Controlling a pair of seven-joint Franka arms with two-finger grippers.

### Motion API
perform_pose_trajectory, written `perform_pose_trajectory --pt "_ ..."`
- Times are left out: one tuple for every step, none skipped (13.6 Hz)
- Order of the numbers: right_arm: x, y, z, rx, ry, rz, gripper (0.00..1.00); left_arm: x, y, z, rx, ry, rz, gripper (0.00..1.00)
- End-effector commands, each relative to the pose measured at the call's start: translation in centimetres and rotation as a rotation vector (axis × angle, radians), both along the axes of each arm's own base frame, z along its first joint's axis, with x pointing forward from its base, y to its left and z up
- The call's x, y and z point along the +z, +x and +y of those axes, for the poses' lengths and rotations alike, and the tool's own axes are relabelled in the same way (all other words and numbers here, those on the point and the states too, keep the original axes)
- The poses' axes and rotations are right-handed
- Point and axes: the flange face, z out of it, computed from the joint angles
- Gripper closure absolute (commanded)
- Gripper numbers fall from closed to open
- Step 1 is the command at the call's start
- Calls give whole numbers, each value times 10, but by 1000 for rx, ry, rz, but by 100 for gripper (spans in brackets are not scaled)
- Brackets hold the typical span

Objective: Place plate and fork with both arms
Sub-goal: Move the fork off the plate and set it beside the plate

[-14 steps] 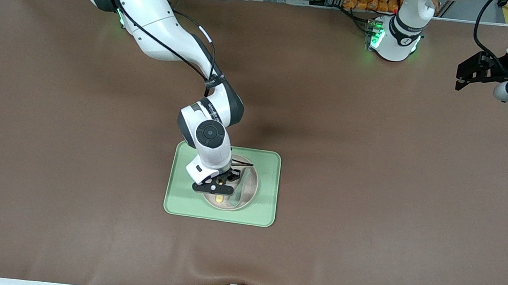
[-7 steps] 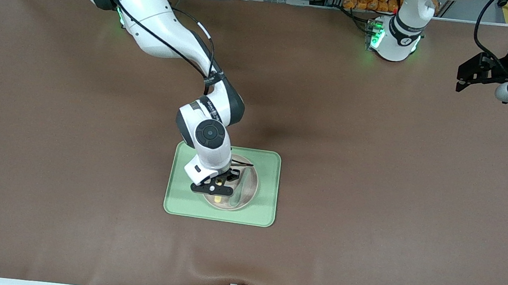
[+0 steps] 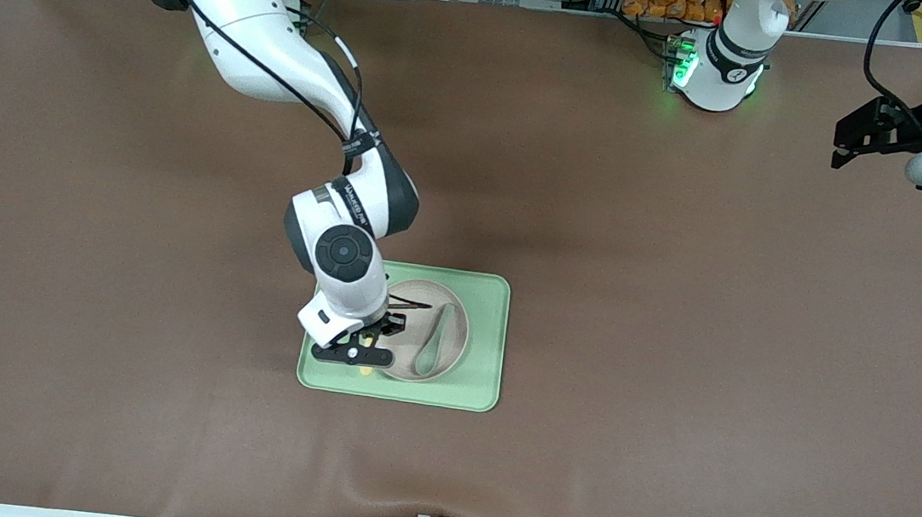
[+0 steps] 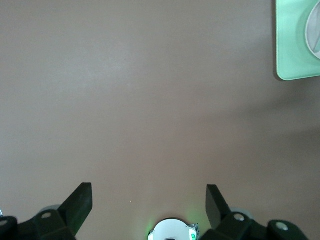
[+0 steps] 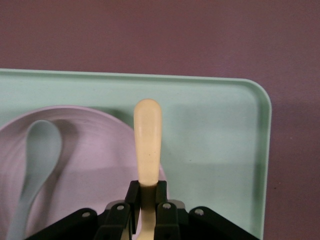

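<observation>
The beige plate [image 3: 437, 359] sits on the light green tray [image 3: 483, 338], with a mint-green spoon [image 3: 433, 343] lying in it. My right gripper [image 3: 366, 350] is shut on the pale yellow fork [image 3: 364, 369] and holds it over the plate's rim, on the side toward the right arm's end. In the right wrist view the fork's handle [image 5: 147, 145] sticks out past the shut fingers [image 5: 133, 200], over the plate [image 5: 90, 150] and tray [image 5: 215, 140]. My left gripper [image 3: 855, 137] is open, empty, and waits high over the table at the left arm's end; its fingers [image 4: 80, 202] show over bare table.
The tray lies near the table's middle, on a brown mat [image 3: 678, 315]. A corner of the tray [image 4: 295, 40] shows in the left wrist view. The left arm's base [image 3: 717, 63] stands at the table's edge farthest from the front camera.
My right gripper has moved with the fork from over the plate's middle toward the right arm's end, now over the plate's rim. The left arm has barely shifted.
</observation>
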Motion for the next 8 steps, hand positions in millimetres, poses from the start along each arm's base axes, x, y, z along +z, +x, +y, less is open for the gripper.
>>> perform_pose_trajectory --pt "-5 -2 -32 37 -9 6 100 5 -1 15 10 2 -12 0" --pt "-12 -5 -41 46 -4 -1 100 1 0 14 8 2 -5 0" --pt "-22 -7 -52 59 -3 -4 100 1 0 14 7 3 -2 0" --pt "-29 -8 -66 61 -5 -10 100 4 -2 16 10 1 -7 0" --pt "-34 -13 -71 67 -2 -15 100 6 -3 14 7 1 -12 0" --pt "-39 -16 -74 67 -3 -16 100 6 -3 14 7 1 -11 0" --pt "-41 -16 -75 61 -3 -16 100 6 -3 14 6 0 -10 0" --pt "-42 -17 -73 57 -1 -17 100 5 -3 14 8 -2 -10 0"
